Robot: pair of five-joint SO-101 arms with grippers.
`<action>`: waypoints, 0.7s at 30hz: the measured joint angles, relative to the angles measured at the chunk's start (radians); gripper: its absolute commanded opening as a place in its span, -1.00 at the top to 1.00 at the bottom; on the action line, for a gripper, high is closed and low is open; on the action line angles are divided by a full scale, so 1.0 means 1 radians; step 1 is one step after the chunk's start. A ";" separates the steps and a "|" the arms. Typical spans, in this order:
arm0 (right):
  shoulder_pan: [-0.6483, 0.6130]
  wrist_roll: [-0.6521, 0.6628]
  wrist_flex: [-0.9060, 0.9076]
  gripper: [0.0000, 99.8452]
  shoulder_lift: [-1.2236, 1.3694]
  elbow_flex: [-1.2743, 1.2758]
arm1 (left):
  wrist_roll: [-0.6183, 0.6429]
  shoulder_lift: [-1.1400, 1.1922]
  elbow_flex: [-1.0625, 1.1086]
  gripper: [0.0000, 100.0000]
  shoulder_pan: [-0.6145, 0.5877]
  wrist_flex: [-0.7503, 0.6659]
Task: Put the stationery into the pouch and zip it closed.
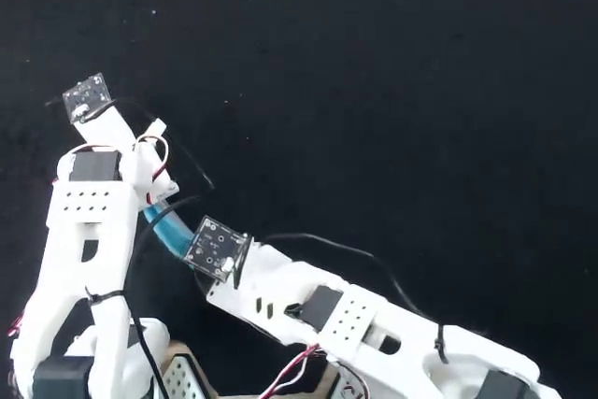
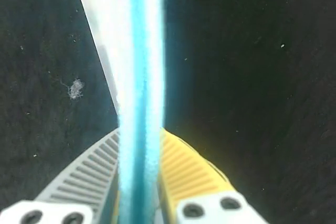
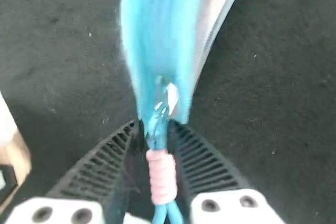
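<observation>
Left gripper [image 2: 139, 182] clamped on pouch [image 2: 137, 51] edge, right gripper [image 3: 156, 145] pinching zip pull [image 3: 160, 174] at pouch's end; I reckon zipping's underway, closure unconfirmed.

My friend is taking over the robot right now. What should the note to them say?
Left gripper: shut on an edge of the blue pouch.
Right gripper: shut on the zip pull.
The pouch is held between the two arms, over the black table.
Done: both arms have hold of it. I cannot tell if the stationery is inside, or how far the zip is shut.
Left: probably finish the zip.
</observation>
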 measured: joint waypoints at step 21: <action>0.046 0.091 0.242 0.63 -0.003 -0.005 | 0.000 0.003 -0.008 0.93 0.008 -0.011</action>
